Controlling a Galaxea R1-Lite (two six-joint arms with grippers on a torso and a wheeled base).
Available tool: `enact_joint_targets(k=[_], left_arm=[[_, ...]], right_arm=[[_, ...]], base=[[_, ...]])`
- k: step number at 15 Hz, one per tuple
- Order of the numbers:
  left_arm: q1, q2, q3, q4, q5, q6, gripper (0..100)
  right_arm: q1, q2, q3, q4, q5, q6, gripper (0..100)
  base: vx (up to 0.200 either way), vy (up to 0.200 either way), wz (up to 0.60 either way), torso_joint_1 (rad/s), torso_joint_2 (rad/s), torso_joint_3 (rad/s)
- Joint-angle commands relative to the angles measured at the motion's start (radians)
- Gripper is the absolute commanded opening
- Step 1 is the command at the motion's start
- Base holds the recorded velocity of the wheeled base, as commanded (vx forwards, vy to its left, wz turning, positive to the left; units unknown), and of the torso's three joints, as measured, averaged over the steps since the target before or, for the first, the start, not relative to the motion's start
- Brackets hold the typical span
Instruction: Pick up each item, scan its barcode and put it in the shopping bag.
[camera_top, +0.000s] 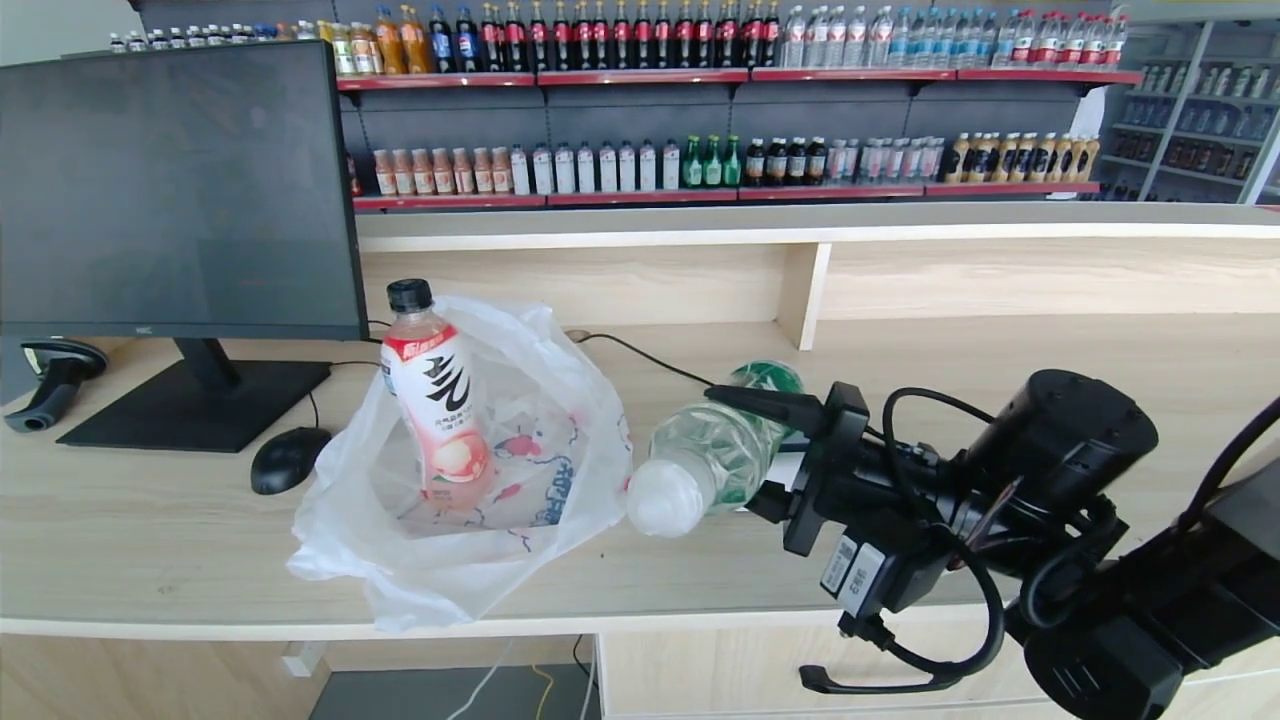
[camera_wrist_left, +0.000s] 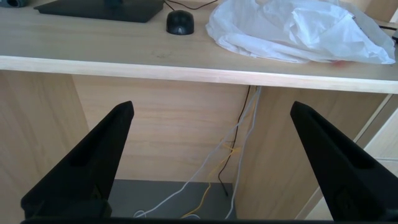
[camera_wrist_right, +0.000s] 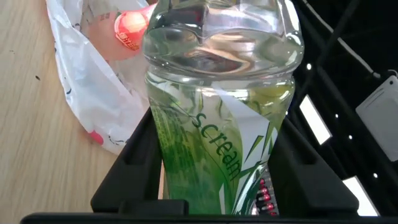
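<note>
Clear plastic water bottle (camera_top: 705, 450), green-labelled, lies sideways at frame centre, pinched between the fingers of the right gripper (camera_top: 742, 447), just beside the white shopping bag (camera_top: 560, 520) on the table (camera_top: 150, 530). The left gripper (camera_wrist_left: 211, 109) has its fingers spread.

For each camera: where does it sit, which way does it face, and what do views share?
Head view: on the head, looking down at the counter; right gripper holds the water bottle.
Left wrist view: above and in front of the counter edge, facing its front; open left gripper frames it.
Right wrist view: looks along the gripped water bottle toward the counter.
Shared: all three show the shopping bag.
</note>
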Motion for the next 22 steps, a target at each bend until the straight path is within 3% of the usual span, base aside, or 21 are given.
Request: enact_joint_targets(k=[1,7,22], left_arm=[[0.000,0.000,0.000,0.000,0.000,0.000,100],[0.000,0.001,0.000,0.000,0.000,0.000,100],[0.000,0.000,0.000,0.000,0.000,0.000,100]], right_arm=[[-0.016,-0.001,0.014,0.000,0.007,-0.016,0],[-0.048,0.022,-0.031,0.000,0.105,-0.019,0],[-0.111,0.031,-0.062,0.000,0.172,-0.013,0]], base=[[0.000,0.000,0.00,0.000,0.00,0.000],[0.000,0.000,0.00,0.000,0.00,0.000],[0.000,0.000,0.00,0.000,0.00,0.000]])
